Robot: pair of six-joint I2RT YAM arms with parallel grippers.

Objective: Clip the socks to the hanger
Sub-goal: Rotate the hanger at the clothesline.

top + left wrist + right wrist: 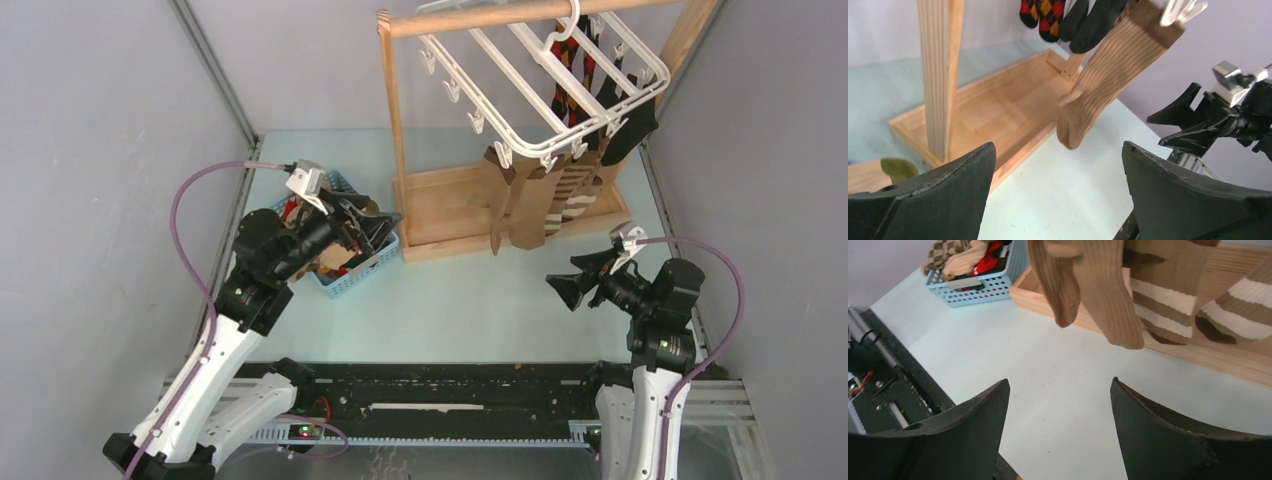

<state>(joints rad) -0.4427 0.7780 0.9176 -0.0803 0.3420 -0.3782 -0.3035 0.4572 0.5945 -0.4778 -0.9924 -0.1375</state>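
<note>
The left arm (215, 350) and right arm (650, 410) share one build: glossy white lower links with black joint housings above. A lilac cable (185, 215) loops beside the left arm to a white camera bracket (305, 182), and a matching cable (728, 300) arcs beside the right. The left tool (380, 228) and right tool (568, 280) carry broad, matte black fingers (943, 200), wedge-shaped with pale, scuffed edges. A small green light (305, 432) glows at the left base.
</note>
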